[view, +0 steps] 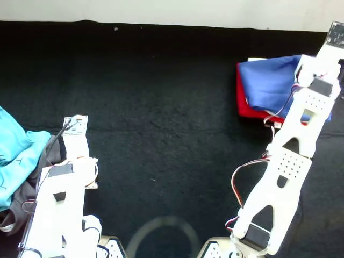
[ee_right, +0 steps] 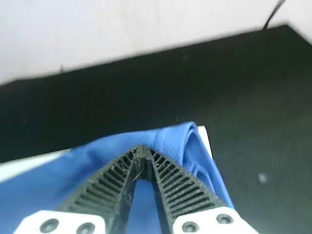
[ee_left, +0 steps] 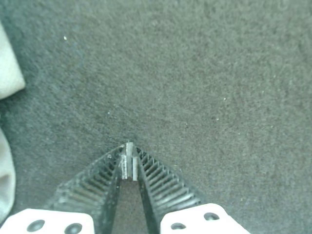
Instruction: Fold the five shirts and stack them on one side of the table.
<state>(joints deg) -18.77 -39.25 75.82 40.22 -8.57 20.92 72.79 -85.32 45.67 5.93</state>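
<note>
Shirts folded into a stack sit at the far right corner of the black felt-covered table point(view: 161, 107). A blue cloth shirt point(view: 269, 80) lies on top, a red shirt point(view: 244, 107) beneath it, and a white cloth edge point(view: 257, 58) shows at the back. The right gripper point(ee_right: 141, 158) is above the blue shirt, jaws pressed together; whether they catch fabric I cannot tell. At the table's near left edge lie a crumpled turquoise shirt point(view: 13, 150) and a dark grey shirt point(view: 13, 212). Beside them the left gripper point(ee_left: 129, 161) hovers over bare felt, jaws pressed together.
</note>
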